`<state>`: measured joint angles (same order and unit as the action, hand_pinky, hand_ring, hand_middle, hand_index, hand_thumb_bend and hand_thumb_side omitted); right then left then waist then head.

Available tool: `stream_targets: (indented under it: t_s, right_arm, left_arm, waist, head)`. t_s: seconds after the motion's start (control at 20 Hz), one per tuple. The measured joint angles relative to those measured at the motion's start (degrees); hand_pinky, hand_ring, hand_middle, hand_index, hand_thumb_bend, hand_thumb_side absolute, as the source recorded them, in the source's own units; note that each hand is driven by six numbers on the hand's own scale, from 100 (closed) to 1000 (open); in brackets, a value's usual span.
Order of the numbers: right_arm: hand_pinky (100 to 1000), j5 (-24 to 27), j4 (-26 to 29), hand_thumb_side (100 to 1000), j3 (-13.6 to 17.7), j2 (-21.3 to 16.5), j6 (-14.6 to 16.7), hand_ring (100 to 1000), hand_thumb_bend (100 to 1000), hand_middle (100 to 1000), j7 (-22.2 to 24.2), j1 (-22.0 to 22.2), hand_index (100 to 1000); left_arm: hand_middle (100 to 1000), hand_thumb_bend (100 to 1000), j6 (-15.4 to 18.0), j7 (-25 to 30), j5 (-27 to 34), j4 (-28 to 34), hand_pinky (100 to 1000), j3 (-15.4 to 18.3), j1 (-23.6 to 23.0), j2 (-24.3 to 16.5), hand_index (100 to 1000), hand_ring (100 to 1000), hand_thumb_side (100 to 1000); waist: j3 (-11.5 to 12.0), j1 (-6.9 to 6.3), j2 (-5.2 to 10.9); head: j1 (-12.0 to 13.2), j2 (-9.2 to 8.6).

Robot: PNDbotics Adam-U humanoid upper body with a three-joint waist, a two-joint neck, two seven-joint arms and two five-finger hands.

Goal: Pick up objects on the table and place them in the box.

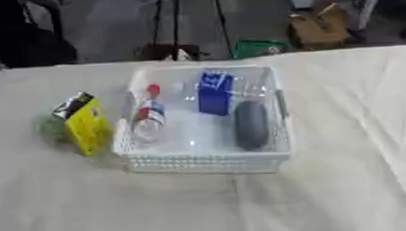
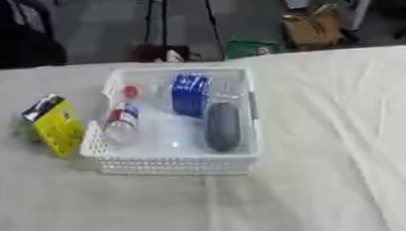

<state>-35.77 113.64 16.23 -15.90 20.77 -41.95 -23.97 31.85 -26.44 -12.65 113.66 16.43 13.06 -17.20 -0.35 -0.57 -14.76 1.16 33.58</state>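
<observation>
Labels on bottle [image 1: 147, 121], blue box [image 1: 214, 92] unreadable

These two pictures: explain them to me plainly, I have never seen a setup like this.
Both pictures come from the two eyes of one camera in a humanoid robot's head, looking down at a cloth-covered table. They show the same moment from slightly different spots. Neither hand shows, so nothing is held. A white basket holds a clear bottle with a red cap, a blue package and a dark grey oblong thing. A yellow package stands outside, beside the basket's left wall.
</observation>
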Motion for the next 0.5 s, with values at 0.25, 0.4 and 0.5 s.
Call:
stream_targets:
  t_s: [0.25, 0.4, 0.5]
  right_arm:
    - [786, 0.0, 0.0, 1000, 0.0, 0.0, 0.1, 768, 100, 632, 0.1, 0.0, 834]
    - [786, 0.0, 0.0, 1000, 0.0, 0.0, 0.1, 768, 100, 632, 0.1, 0.0, 834]
    - [787, 0.0, 0.0, 1000, 0.0, 0.0, 0.1, 768, 100, 633, 0.1, 0.0, 834]
  left_arm:
    - [900, 100, 0.0, -0.1, 0.0, 0.0, 891, 0.0, 0.0, 0.0, 938, 910, 835]
    - [900, 100, 0.0, -0.1, 0.0, 0.0, 891, 0.0, 0.0, 0.0, 938, 910, 835]
    - [901, 100, 0.0, -0.1, 0.0, 0.0, 890, 0.0, 0.0, 0.0, 938, 910, 836]
  waist:
    - [0.0, 0.02, -0.01]
    - [0.0, 0.02, -0.01]
    - [0.0, 0.02, -0.01]
  head:
    - [0.6, 0.00]
    - [0.9, 0.00]
    - [1.1, 0.00]
